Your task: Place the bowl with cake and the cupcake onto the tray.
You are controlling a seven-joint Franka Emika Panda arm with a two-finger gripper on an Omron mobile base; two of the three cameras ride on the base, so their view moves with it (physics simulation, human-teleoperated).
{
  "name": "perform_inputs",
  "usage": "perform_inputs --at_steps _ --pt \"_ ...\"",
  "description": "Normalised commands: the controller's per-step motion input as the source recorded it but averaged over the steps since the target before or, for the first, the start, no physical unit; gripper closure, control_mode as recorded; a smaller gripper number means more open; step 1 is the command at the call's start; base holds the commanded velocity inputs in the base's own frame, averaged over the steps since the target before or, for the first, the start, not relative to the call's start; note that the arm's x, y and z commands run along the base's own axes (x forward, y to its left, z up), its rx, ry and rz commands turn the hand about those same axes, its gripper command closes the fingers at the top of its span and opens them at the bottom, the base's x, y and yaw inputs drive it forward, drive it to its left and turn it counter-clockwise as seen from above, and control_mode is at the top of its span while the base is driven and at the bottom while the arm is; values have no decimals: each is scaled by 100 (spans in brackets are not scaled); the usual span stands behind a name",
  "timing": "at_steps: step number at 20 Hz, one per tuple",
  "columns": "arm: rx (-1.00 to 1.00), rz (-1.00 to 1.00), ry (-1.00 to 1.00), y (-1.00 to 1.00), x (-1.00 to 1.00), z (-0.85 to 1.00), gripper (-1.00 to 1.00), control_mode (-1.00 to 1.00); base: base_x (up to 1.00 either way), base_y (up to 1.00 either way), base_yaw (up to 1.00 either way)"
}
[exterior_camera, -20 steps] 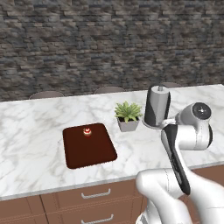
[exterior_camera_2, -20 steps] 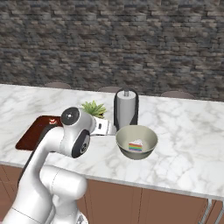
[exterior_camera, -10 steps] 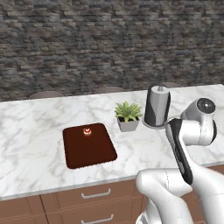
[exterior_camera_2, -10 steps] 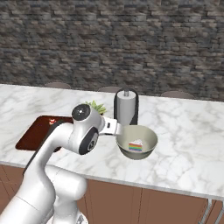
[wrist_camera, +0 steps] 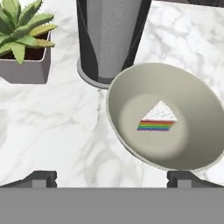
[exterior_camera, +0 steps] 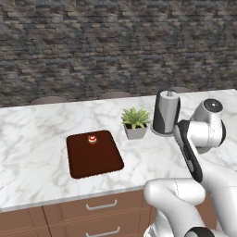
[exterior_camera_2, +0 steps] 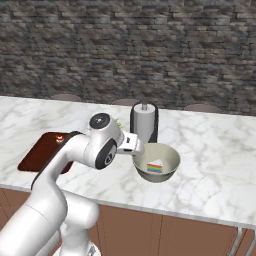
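Note:
The pale bowl [exterior_camera_2: 167, 156] with a rainbow-striped cake piece [exterior_camera_2: 155, 166] stands on the marble counter in front of the paper towel holder. My gripper [exterior_camera_2: 136, 148] hangs open just above the bowl's left rim. In the hand view the bowl [wrist_camera: 192, 113] and cake [wrist_camera: 158, 117] lie right of centre, and the open gripper [wrist_camera: 113, 178] has nothing between its fingertips [wrist_camera: 41, 178]. The dark reddish-brown tray [exterior_camera: 95, 159] lies at the left of the counter. The tiny cupcake [exterior_camera: 92, 138] stands on the tray near its far edge. Tray [exterior_camera_2: 42, 152] and cupcake [exterior_camera_2: 59, 139] also show behind my arm.
A grey paper towel holder [exterior_camera: 165, 112] stands directly behind the bowl. A small succulent in a square grey pot [exterior_camera: 135, 125] sits between the holder and the tray. A stone wall backs the counter. Wooden drawers run below its front edge.
My arm has swung right, away from the tray side, and carried the open hand to the bowl's left rim. Bowl, cupcake and tray have stayed put.

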Motion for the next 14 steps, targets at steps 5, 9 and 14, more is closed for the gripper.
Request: perform_inputs --at_steps 5,9,14 --pt "0 1 3 0 1 -34 -100 -100 0 0 0" --pt "0 1 1 0 9 -27 -100 -100 0 0 0" --pt "-1 0 0 0 23 -16 -100 -100 0 0 0"
